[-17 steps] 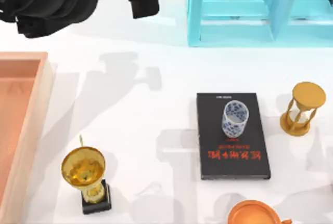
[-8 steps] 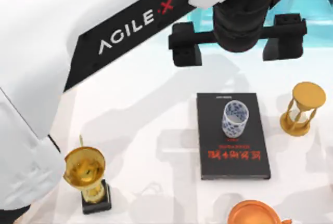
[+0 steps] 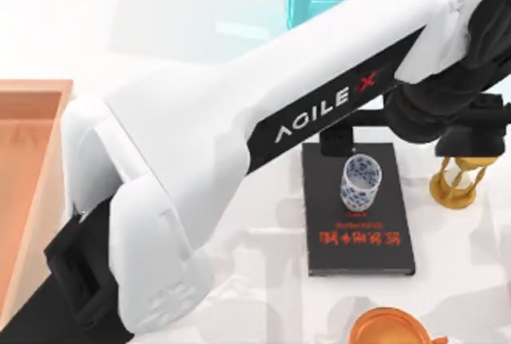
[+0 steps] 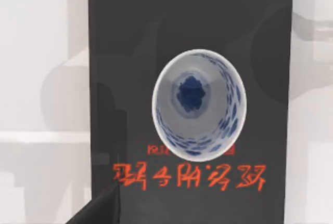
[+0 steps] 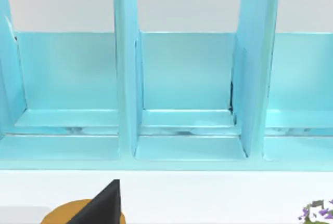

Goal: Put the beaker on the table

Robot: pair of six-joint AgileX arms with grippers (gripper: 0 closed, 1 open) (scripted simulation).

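On the white desk (image 3: 239, 33), the beaker (image 3: 361, 182) stands on the black book (image 3: 358, 244); left end effector (image 3: 411, 140) hovers above, fingers spread.

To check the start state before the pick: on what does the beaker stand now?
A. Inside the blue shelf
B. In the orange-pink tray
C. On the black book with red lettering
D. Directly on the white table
C: the beaker stands upright on the black book, as the left wrist view also shows, with the left gripper above it.
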